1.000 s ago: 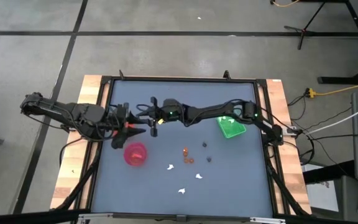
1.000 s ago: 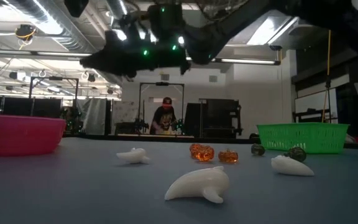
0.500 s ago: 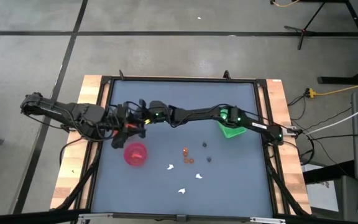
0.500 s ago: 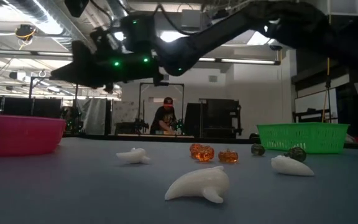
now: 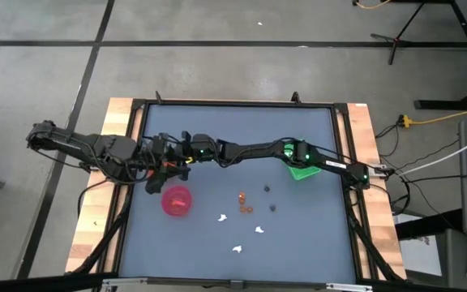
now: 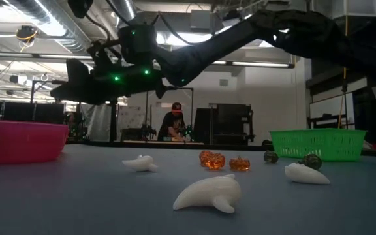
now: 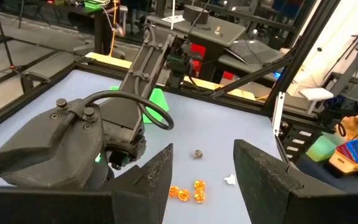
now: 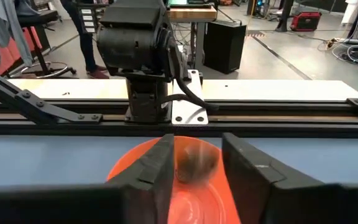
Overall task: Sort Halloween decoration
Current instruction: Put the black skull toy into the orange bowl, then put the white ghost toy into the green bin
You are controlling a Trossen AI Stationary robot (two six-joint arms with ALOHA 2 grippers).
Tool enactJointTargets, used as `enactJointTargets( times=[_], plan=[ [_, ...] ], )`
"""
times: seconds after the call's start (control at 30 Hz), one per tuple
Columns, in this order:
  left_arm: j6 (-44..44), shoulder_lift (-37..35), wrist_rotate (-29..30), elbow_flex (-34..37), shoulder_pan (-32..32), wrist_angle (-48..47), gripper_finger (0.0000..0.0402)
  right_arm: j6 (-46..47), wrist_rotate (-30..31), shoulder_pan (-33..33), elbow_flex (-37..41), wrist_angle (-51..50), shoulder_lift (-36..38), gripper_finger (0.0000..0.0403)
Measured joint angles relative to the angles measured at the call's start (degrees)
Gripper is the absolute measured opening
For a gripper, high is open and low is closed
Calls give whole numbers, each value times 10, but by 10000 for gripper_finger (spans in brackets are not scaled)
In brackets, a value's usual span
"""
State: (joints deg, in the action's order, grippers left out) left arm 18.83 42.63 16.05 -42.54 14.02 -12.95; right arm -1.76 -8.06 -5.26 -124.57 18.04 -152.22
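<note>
grey-blue table top point(image 5: 298, 243): holds all loose pieces, in the middle towards the front edge.
green tray point(image 6: 318, 143): on the right side, apart from the pieces.
pink bowl point(image 5: 177, 200): on the left side, about midway between front and back.
right gripper: reached across to the left side, with 1 dark round piece point(image 8: 194, 163) between its jaws over the pink bowl; cannot tell whether it pinches it or has let go.
left gripper point(image 7: 204, 162): beside the bowl, spread and empty, waiting.
white pieces point(image 6: 207, 194): 3, curved and smooth; likely light, hard plastic. best pinched across the thick middle.
orange pieces point(image 5: 244, 203): clustered, glossy, probably slippery; take 1 across its widest part.
dark pieces point(image 5: 268, 189): 2 left, roundish, apt to roll; close squarely from above.
</note>
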Motion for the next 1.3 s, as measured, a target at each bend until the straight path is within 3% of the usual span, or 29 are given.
enactJointTargets(
  times=[0.17,0.33,0.5,0.97,1.3],
  plan=[
    [0,0,0,0,0,0,155,0,0,0,0,-6,0,186],
    [0,0,0,0,0,-1,155,0,0,0,0,-34,2,208],
    [0,0,0,0,0,-5,155,-7,-3,-2,1,-182,43,207],
    [0,30,-5,0,10,-4,155,-162,16,-8,0,-638,241,200],
    [1,112,-5,0,55,43,155,-145,35,-7,0,-871,360,199]
  ],
)
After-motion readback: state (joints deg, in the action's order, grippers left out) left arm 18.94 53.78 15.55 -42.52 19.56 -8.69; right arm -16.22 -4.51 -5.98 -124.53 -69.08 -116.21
